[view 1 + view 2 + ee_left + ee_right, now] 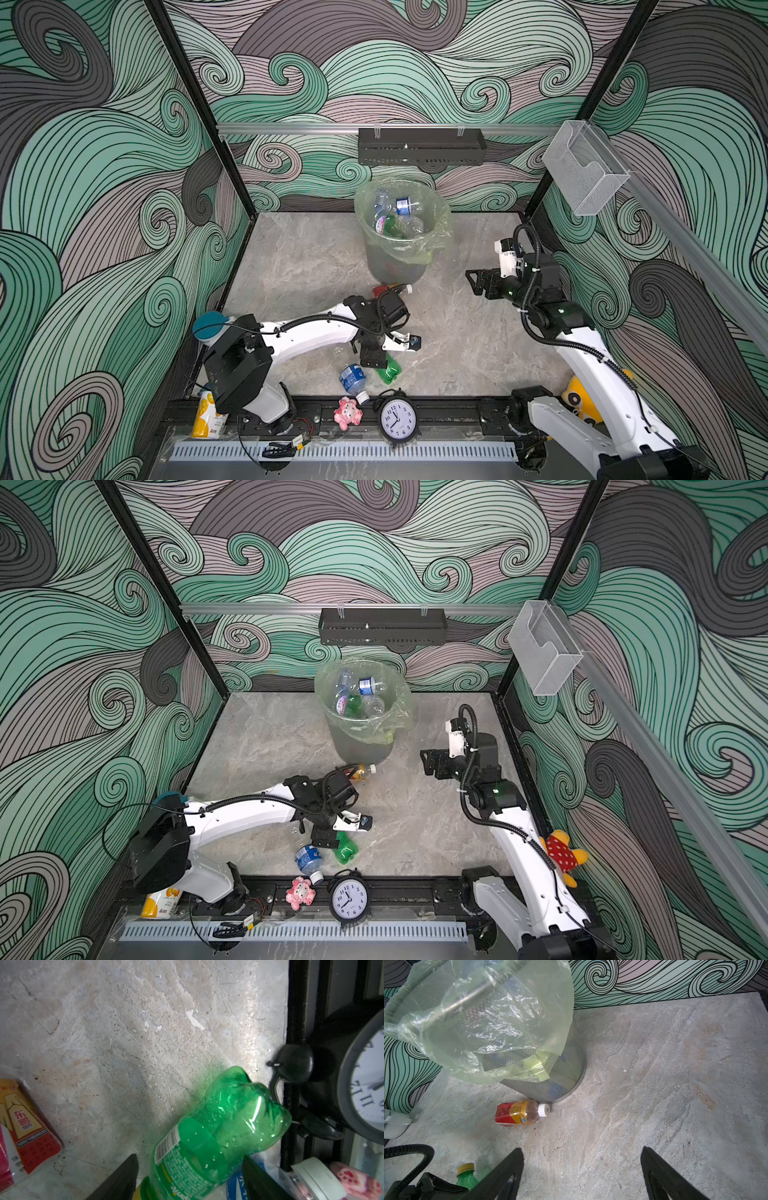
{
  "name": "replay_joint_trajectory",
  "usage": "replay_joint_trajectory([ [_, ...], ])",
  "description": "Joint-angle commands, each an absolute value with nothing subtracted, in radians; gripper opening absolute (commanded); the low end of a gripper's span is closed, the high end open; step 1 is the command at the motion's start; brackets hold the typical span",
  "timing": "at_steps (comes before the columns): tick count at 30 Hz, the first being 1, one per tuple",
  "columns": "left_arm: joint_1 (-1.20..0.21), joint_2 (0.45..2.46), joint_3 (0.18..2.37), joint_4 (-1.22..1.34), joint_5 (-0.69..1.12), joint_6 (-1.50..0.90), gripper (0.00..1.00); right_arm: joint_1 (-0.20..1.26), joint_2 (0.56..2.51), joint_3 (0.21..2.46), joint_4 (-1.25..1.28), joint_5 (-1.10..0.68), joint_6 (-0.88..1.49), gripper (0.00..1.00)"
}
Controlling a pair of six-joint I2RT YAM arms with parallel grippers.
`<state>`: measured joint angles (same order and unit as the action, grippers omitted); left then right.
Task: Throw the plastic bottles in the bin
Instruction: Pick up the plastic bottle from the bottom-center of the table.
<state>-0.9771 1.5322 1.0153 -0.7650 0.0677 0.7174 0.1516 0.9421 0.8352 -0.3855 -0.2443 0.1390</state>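
On the grey stone-look tabletop (307, 266), your bin (397, 266) stands upright at the far middle, close to the back wall. Its pale green bag is folded over the rim. Several plastic bottles (399, 216) already lie piled inside it, clear ones with blue labels and a green one among them.

Your left arm reaches across the near half, with the left gripper (372, 361) pointing down over a green bottle (390, 370) that lies on its side. From the left wrist camera you see the fingers (124, 1178) straddling that bottle (218, 1126). They stand apart, with a gap on one side and the other finger close against the plastic, so the bottle is not clamped.

Your right gripper (473, 282) hovers off to the right of the bin, its jaws spread wide over bare tabletop and holding nothing.

Just in front of the bin's base you have a red-orange labelled bottle (519, 1112) lying with its white cap towards the mesh wall. A blue-labelled bottle (353, 378) lies beside the green one, near the clock (398, 419) and the pink toy (348, 412).
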Motion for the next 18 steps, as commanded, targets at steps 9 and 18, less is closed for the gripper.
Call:
replay_joint_trajectory([
  [9,-0.992,1.625,0.985,-0.681,-0.001,0.696,0.74,0.138,0.919,0.821,-0.391,-0.255,0.144,0.88],
  [18,-0.992,1.690,1.003,-0.607,-0.028,0.686,0.74,0.133,0.913,0.821,-0.396,-0.257,0.141,0.88],
])
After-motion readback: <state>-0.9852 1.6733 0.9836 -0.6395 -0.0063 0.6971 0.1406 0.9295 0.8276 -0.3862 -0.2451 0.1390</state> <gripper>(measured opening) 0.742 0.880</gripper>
